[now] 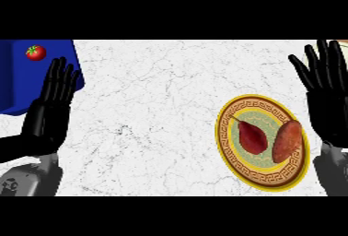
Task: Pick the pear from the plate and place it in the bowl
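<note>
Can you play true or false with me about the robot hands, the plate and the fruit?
1. The pear lies on the plate. True.
2. The right robot hand is holding the pear. False: it is open, fingers up, at the view's right edge, holding nothing.
3. A brown oval food lies beside the pear on the plate. True.
4. The tomato is on the plate. False: it sits in the blue container at the upper left.
5. The left robot hand is curled into a fist. False: its fingers are straight, in front of the blue container.
</note>
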Action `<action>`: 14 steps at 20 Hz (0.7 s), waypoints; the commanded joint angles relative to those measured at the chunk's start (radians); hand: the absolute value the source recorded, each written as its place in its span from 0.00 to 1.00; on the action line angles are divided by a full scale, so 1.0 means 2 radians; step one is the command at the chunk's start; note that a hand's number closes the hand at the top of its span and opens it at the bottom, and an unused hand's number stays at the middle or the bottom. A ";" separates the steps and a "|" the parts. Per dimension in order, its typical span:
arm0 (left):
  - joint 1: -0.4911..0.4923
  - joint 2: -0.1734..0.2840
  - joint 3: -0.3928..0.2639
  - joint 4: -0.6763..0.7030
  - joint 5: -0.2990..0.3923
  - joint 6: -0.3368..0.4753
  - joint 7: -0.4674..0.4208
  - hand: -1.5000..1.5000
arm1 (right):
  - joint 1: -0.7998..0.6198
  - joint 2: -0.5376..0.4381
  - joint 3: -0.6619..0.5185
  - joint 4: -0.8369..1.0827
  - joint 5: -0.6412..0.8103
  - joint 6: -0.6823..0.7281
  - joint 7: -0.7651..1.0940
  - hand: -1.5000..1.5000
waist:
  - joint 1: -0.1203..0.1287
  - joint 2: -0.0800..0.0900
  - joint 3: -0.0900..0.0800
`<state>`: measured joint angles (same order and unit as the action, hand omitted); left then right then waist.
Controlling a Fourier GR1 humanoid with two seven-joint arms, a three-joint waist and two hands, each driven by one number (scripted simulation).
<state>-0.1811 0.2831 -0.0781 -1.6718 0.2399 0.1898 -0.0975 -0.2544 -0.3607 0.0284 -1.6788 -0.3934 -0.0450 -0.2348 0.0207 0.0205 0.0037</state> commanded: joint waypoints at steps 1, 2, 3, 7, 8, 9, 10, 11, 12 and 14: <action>-0.006 0.006 0.006 0.022 -0.006 -0.023 0.012 0.50 | 0.013 -0.012 -0.016 0.007 -0.007 0.028 0.024 1.00 | -0.011 -0.010 -0.002; 0.001 0.011 -0.029 -0.008 -0.011 -0.029 0.046 0.50 | -0.008 -0.010 -0.001 0.050 0.008 0.019 0.028 1.00 | -0.007 -0.010 -0.002; 0.019 0.005 -0.048 0.024 -0.026 -0.044 0.010 0.50 | 0.015 -0.007 0.019 0.038 0.029 0.004 0.039 1.00 | -0.010 -0.009 -0.002; 0.017 0.014 -0.082 0.036 -0.029 -0.067 0.046 0.50 | 0.014 -0.170 0.026 0.067 0.188 0.003 0.068 1.00 | -0.031 -0.002 -0.015; 0.033 0.016 -0.102 0.050 -0.034 -0.086 0.040 0.50 | 0.030 -0.122 0.043 0.089 0.186 -0.035 0.098 1.00 | -0.016 -0.003 -0.006; 0.016 -0.004 -0.120 0.050 -0.038 -0.080 0.061 0.50 | 0.031 -0.069 0.060 0.110 0.160 -0.039 0.108 1.00 | -0.010 -0.006 -0.002; 0.022 -0.016 -0.139 0.034 -0.053 -0.069 0.067 0.50 | 0.008 -0.016 0.083 0.122 0.150 -0.054 0.118 0.00 | -0.002 -0.008 -0.002; 0.029 0.006 -0.118 0.033 -0.036 -0.096 0.064 0.50 | 0.014 -0.004 0.076 0.130 0.145 -0.046 0.090 0.00 | -0.005 -0.009 -0.002; 0.026 -0.014 -0.130 0.046 -0.053 -0.086 0.063 0.50 | 0.003 -0.003 0.074 0.136 0.152 -0.039 0.087 0.00 | -0.008 -0.009 -0.002; 0.023 -0.016 -0.129 0.019 -0.048 -0.081 0.089 0.50 | -0.006 -0.025 0.098 0.153 0.212 -0.038 0.059 0.00 | -0.006 -0.010 -0.002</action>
<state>-0.1481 0.2686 -0.3045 -1.5977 0.1540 0.0346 0.0307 -0.2464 -0.4155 0.1665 -1.4251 -0.0819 -0.1086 -0.0885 0.0044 0.0047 -0.0010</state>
